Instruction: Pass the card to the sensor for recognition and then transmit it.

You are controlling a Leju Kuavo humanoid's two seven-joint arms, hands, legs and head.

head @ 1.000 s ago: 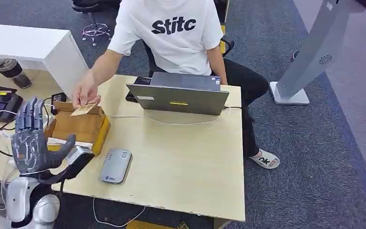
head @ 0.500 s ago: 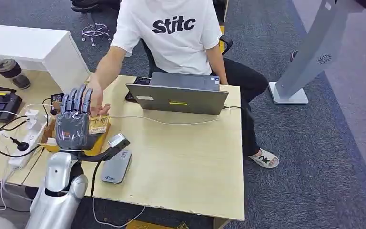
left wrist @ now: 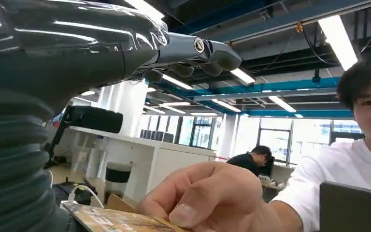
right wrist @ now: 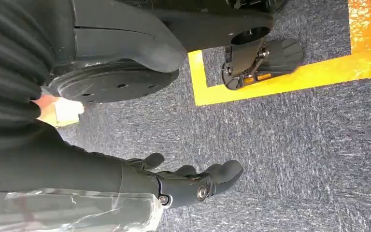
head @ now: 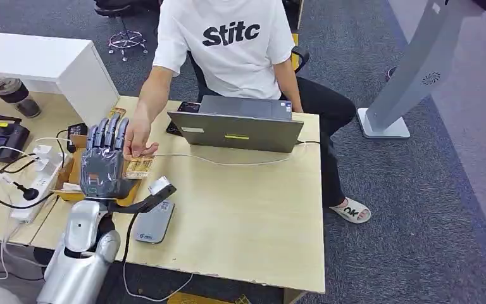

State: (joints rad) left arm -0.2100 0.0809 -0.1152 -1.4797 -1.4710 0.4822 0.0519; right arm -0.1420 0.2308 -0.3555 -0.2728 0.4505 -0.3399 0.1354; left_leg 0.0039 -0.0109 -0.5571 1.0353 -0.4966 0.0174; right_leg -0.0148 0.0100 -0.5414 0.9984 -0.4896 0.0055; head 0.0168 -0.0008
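Even, bright indoor light fills the head view; the pale tabletop (head: 247, 209) shows no hard shadows, only soft dark patches under the laptop (head: 237, 130) and beside the left hand (head: 104, 161). That picture is fairly sharp, with slight softness at the corners. In the left wrist view, long ceiling light strips (left wrist: 338, 34) glare to white and the far windows (left wrist: 314, 137) wash out, while the person's hand (left wrist: 207, 198) close to the lens is blurred. Glossy highlights streak the hand's plastic cover. The right wrist view is dimmer, with the carpet (right wrist: 294, 145) in flat light and the near cover out of focus.
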